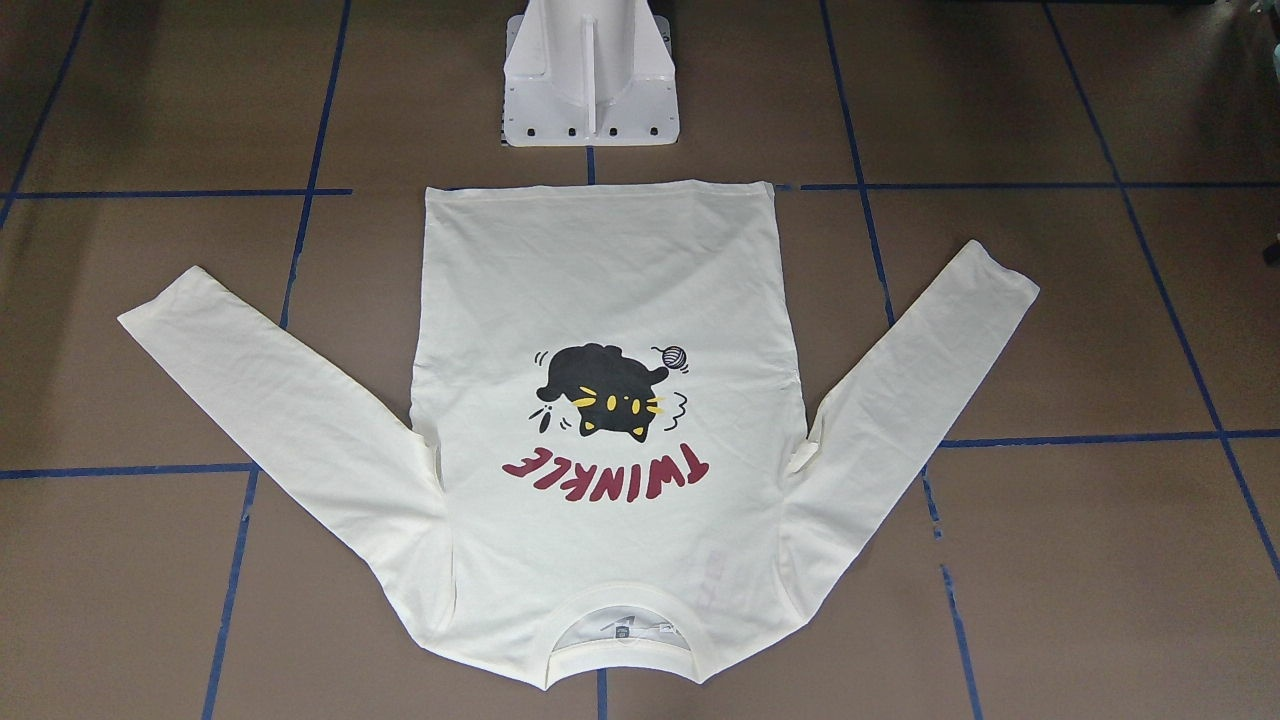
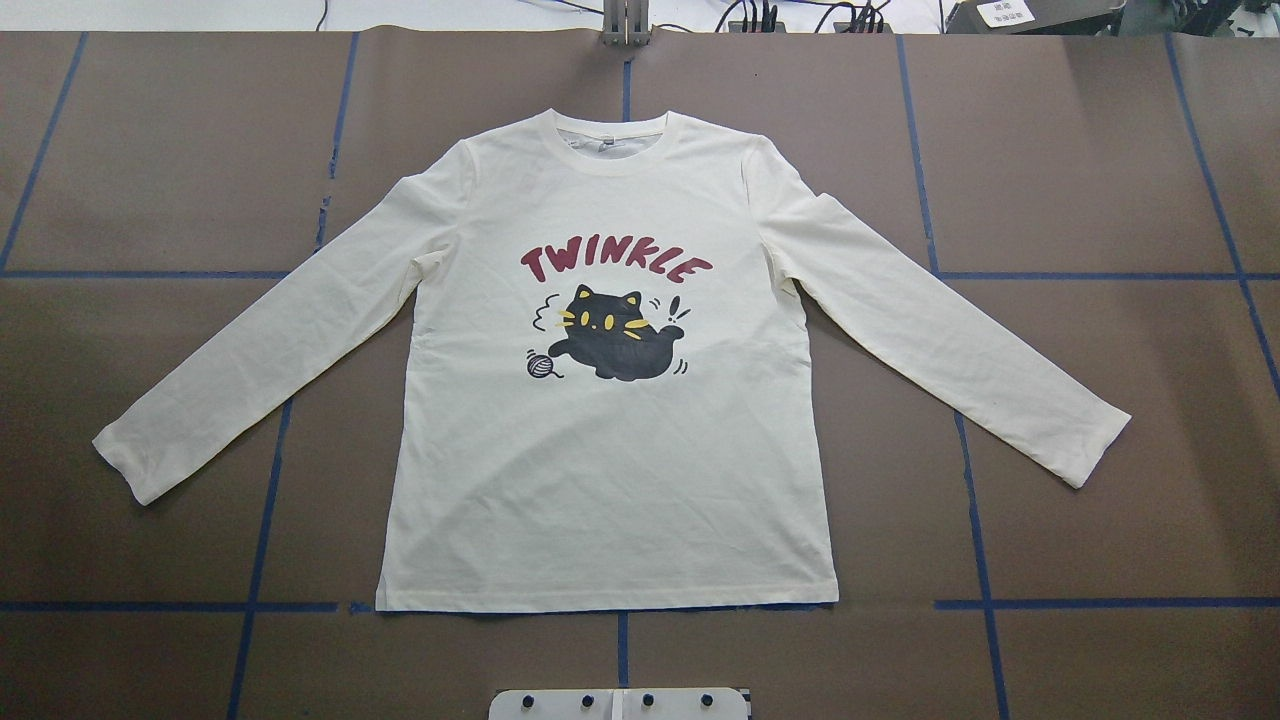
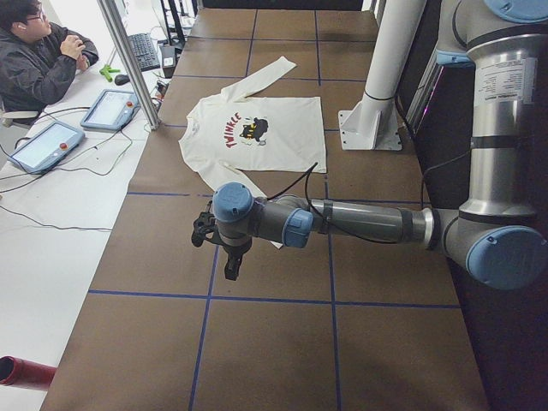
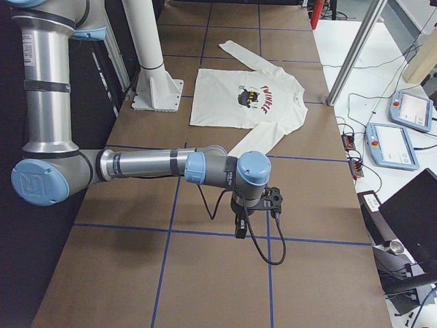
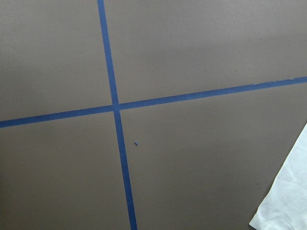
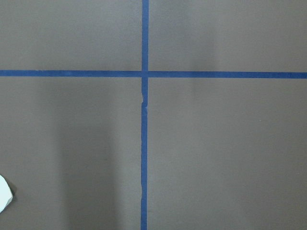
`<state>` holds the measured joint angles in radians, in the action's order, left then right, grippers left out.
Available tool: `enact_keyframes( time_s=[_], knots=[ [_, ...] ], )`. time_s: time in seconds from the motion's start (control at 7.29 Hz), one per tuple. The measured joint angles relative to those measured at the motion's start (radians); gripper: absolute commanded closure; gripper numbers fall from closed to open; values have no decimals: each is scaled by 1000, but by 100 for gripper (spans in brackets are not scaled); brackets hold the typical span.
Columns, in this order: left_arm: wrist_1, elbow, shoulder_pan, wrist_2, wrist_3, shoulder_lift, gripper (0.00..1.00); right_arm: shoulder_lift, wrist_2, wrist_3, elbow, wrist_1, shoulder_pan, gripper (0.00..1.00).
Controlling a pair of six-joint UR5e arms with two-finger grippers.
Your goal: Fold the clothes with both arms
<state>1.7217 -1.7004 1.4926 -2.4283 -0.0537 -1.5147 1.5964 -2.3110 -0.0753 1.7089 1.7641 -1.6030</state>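
— Here, the cream T-shirt (image 2: 600,480) lies flat and print-up in the middle of the brown tabletop (image 2: 1100,150). Its collar (image 2: 615,140) points away from the robot, its hem (image 2: 600,603) lies toward the white pedestal (image 1: 590,90), and both sleeves are splayed outward. Where are the arms?

— Out past the cuffs. The left gripper (image 3: 231,272) hangs over bare tabletop beyond the sleeve on the robot's left (image 2: 260,370). The right gripper (image 4: 239,231) does likewise beyond the other sleeve (image 2: 950,340). Only the side cameras catch them, so how far the fingers are parted cannot be told. Neither has hold of the shirt.

— What could spoil the fold?

— Uneven grabs, most likely. A pinch that takes only the top layer, or one arm leading the other, would probably skew the body and crease the print. A low approach could shove a cuff (image 5: 288,201) into a bunch.

— And room to move?

— Brown surface shows on every side, crossed only by blue tape lines (image 2: 150,606). The hem sits nearest the pedestal, the collar nearest the far edge.
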Motion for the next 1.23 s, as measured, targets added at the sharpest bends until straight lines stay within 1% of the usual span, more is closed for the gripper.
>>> enact_keyframes(
  time_s=[0.27, 0.41, 0.69, 0.82, 0.96, 1.1, 1.23],
  knots=[
    [4, -12, 0, 0, 1, -9, 0, -6, -3, 1, 20, -15, 0, 0],
    [7, -22, -1, 18, -2, -19, 0, -8, -3, 1, 34, -64, 0, 0],
    [36, -67, -1, 155, -5, -50, 0, -9, -2, 6, 30, -264, 1, 0],
    [95, -71, 0, 210, -6, -65, 0, -11, -3, 15, 14, -337, 1, 0],
    [177, -59, 4, 251, -8, -86, 0, -12, -22, 23, -3, -372, 1, 0],
    [246, -44, 7, 269, -9, -101, 0, -9, -75, 26, -13, -401, 1, 0],
    [279, -29, 7, 276, -10, -111, 0, 1, -137, 48, -20, -454, 9, 0]
  ],
)
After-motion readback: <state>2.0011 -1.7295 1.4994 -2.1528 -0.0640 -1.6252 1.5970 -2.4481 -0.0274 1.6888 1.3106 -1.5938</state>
